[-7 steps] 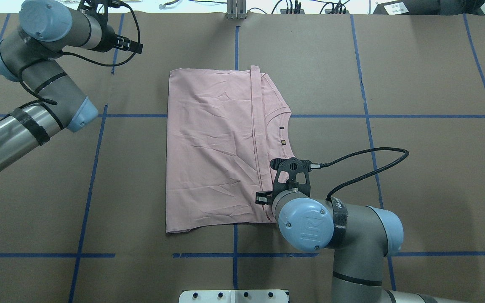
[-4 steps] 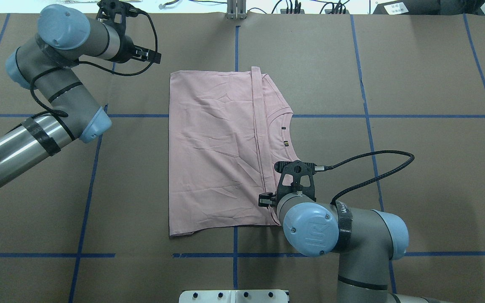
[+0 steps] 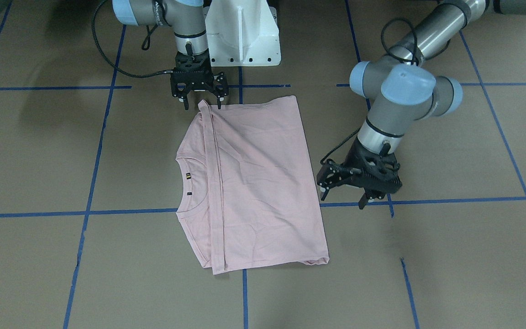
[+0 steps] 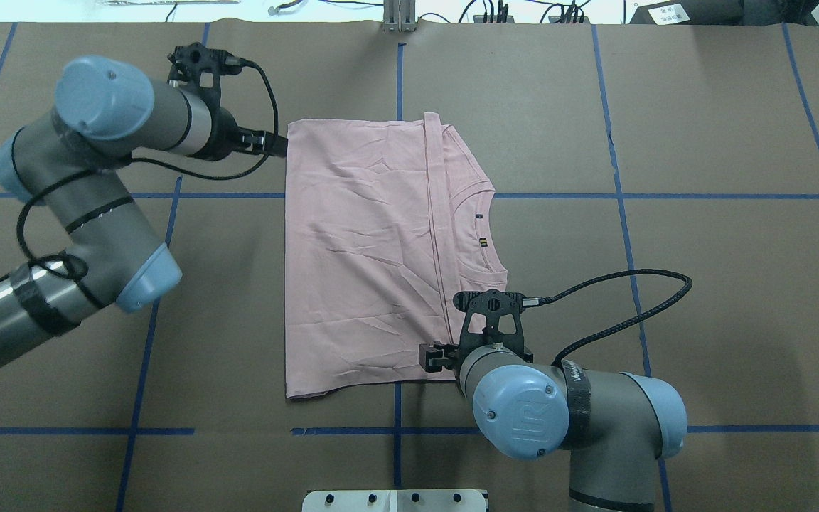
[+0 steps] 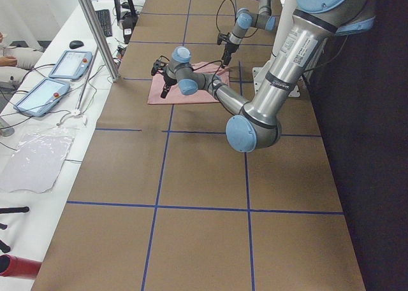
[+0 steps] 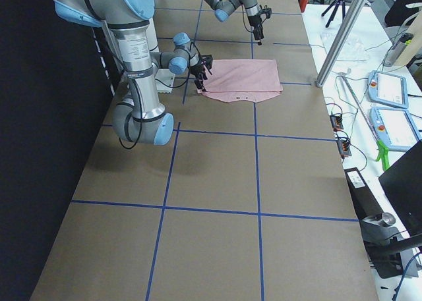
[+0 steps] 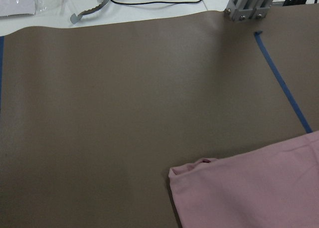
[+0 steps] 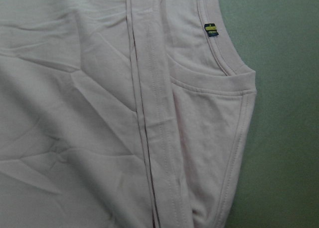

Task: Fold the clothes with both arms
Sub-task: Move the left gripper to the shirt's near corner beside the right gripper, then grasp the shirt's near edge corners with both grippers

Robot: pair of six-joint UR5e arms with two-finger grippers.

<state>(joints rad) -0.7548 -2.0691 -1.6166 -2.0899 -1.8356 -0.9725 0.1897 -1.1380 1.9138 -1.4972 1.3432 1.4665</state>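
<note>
left gripper (image 3: 343,199) had swung in beside the t-shirt (image 3: 263,183); right gripper (image 3: 202,106) hung over its near edge; both spread wide, empty.

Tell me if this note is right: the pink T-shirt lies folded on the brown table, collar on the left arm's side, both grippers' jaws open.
One error: the collar is on the side of the right arm, as the overhead exterior view shows. Otherwise yes: the pink T-shirt lies folded on the brown table, and the left gripper and right gripper both have open jaws.
</note>
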